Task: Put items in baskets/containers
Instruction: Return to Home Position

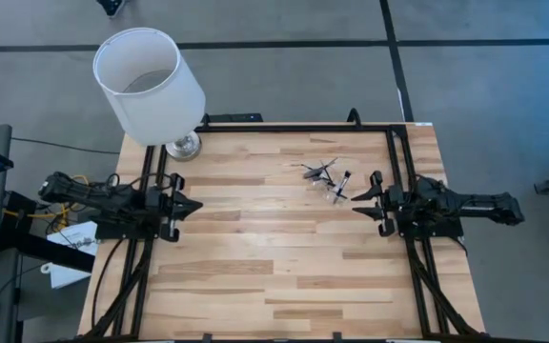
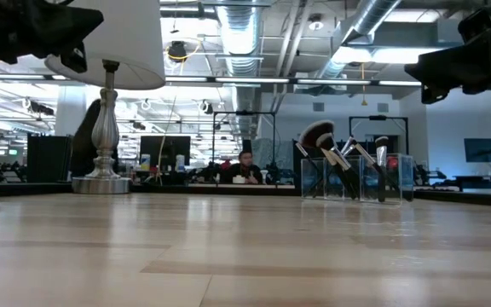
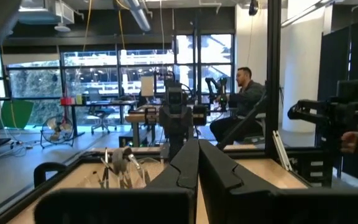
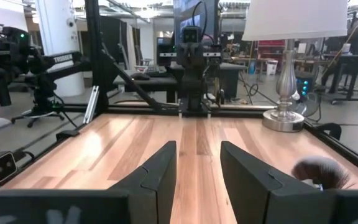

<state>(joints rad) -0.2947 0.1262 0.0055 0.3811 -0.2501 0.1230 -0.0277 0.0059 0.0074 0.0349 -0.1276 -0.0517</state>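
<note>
brushes (image 2: 318,135) upright in clear container (image 2: 399,175), nothing loose on worktop (image 1: 255,276) | left pincer (image 1: 191,206) pressed together, right pincer (image 1: 355,203) spread | both empty, parked at the sides, job looks done

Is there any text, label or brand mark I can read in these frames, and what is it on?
"TROSSEN": white letters on a dark arm beside the table, in the right wrist view.
Monitor screens in the room behind: too small to read.
Lamp, brushes, clear container: no text visible.
</note>
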